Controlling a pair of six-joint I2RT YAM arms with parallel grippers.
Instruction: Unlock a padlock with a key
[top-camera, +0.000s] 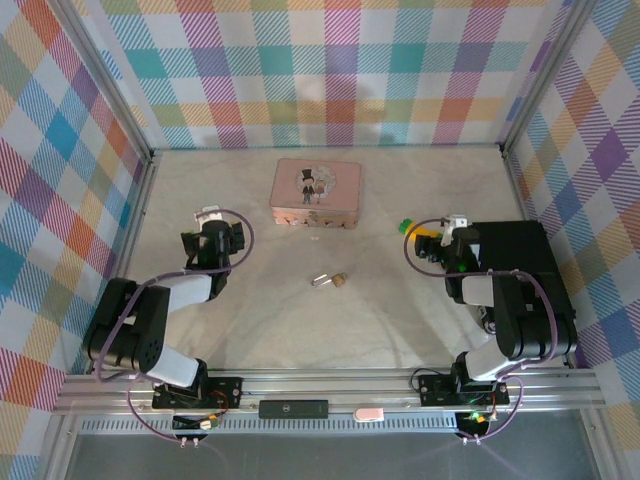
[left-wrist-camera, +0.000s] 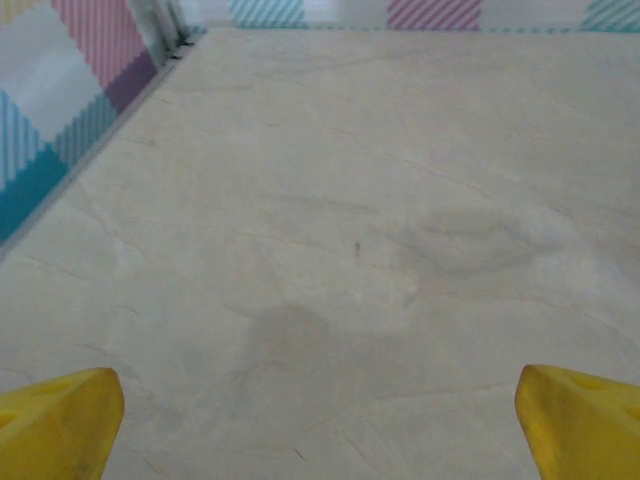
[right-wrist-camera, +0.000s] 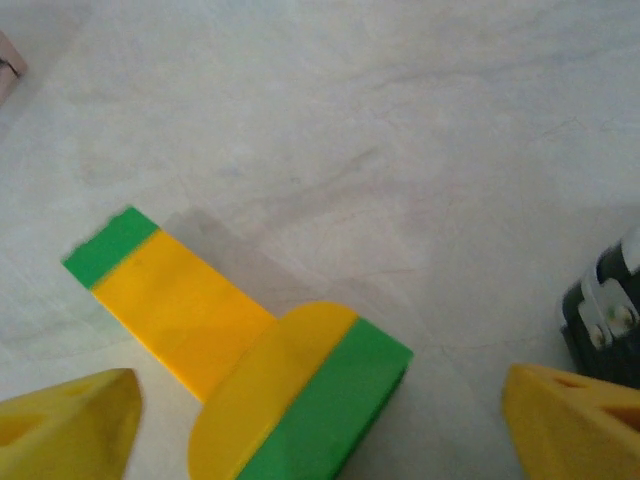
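While the two arms are sitting folded at the near edge, the pale marbled table (top-camera: 400, 320) is stretching away between plaid walls (top-camera: 330, 70). The left arm (top-camera: 150, 310) is bending inward on the left side, and the right arm (top-camera: 510, 310) is doing the same on the right.

Toward the far side, about midway across, the pink box (top-camera: 316, 193) is lying flat.

The left gripper (left-wrist-camera: 320, 425) is hovering over bare table. It is released, with its yellow fingertips (left-wrist-camera: 60, 425) standing wide apart at the lower corners of the left wrist view.

The right gripper (right-wrist-camera: 320, 425) is likewise spread open and grasping nothing. A yellow-and-green block (right-wrist-camera: 250, 350) is sitting between its fingertips (right-wrist-camera: 70, 420), touched by neither.

The padlock (top-camera: 330, 280) is lying on open table in the middle, between the two arms. It is nearer than the pink box and well apart from both grippers. Its brass body seems to be pointing right and its silvery shackle left, though it is too small in the top view to be sure.
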